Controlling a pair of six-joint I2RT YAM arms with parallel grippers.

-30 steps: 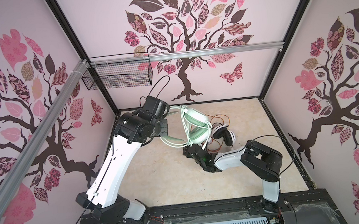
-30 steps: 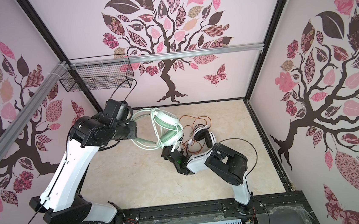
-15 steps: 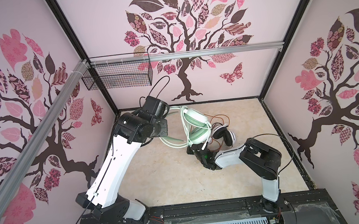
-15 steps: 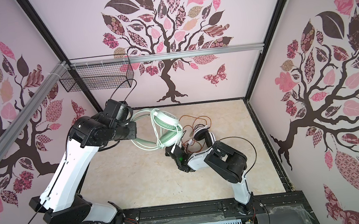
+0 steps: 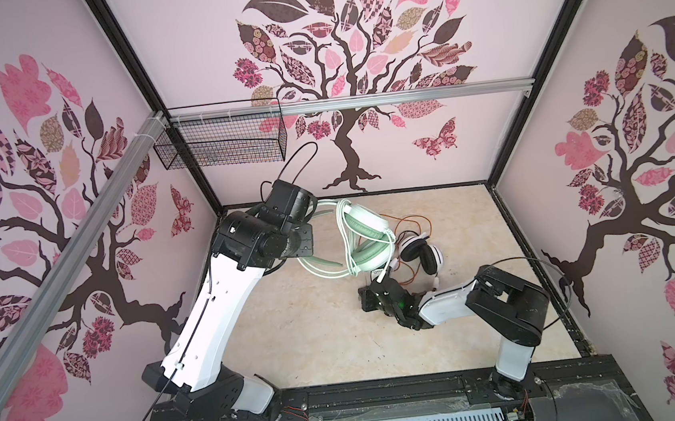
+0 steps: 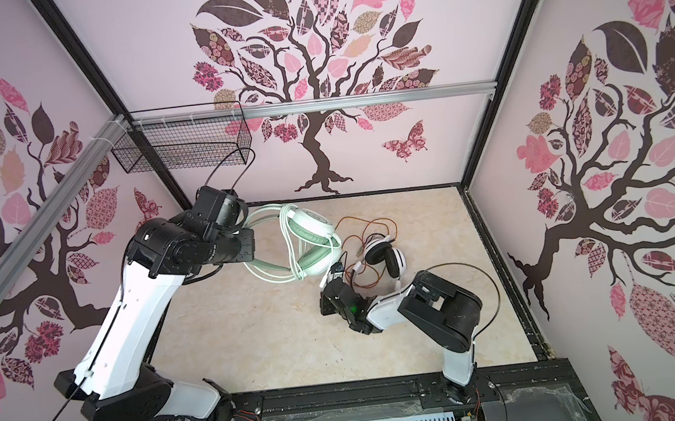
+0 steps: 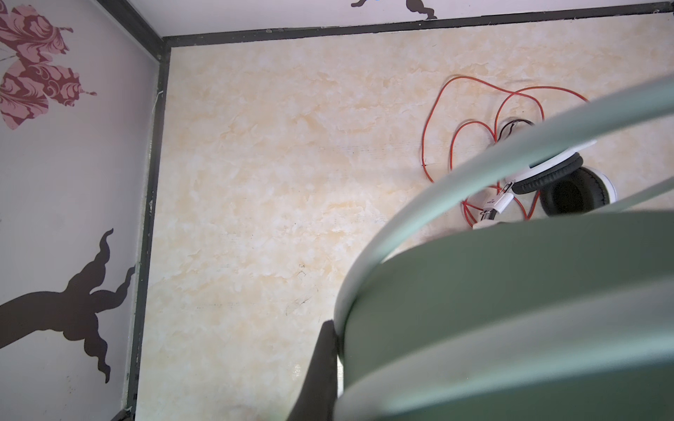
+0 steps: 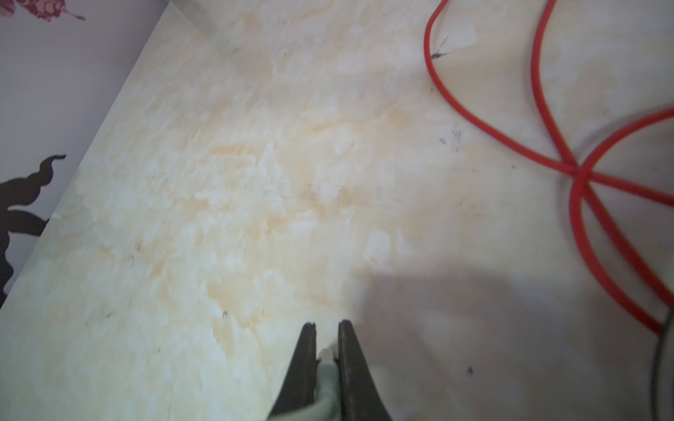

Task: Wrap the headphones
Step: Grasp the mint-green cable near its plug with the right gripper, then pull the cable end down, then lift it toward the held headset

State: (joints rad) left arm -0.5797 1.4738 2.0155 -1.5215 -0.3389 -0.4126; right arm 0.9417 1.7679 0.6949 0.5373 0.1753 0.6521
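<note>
The left pincer (image 7: 330, 350) clamps the mint-green headphones (image 5: 365, 234) aloft by their headband, likely so the right pincer (image 8: 327, 339), pinching their pale cord (image 8: 325, 382), can wind it.

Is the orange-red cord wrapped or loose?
Loose: the orange-red cord lies in open loops on the table beside the white headphones.

You had your left arm (image 5: 227, 308) stretched toward the back of the table (image 5: 296, 327), its wrist covering part of the band of the green headphones (image 5: 365, 240), whose pale cord (image 5: 345, 236) looped round them. Your right gripper (image 5: 381, 279) sat at the cord's loose end. The white headphones (image 5: 423, 256) lay just beside, amid their tangled orange cord (image 5: 410, 224).
</note>
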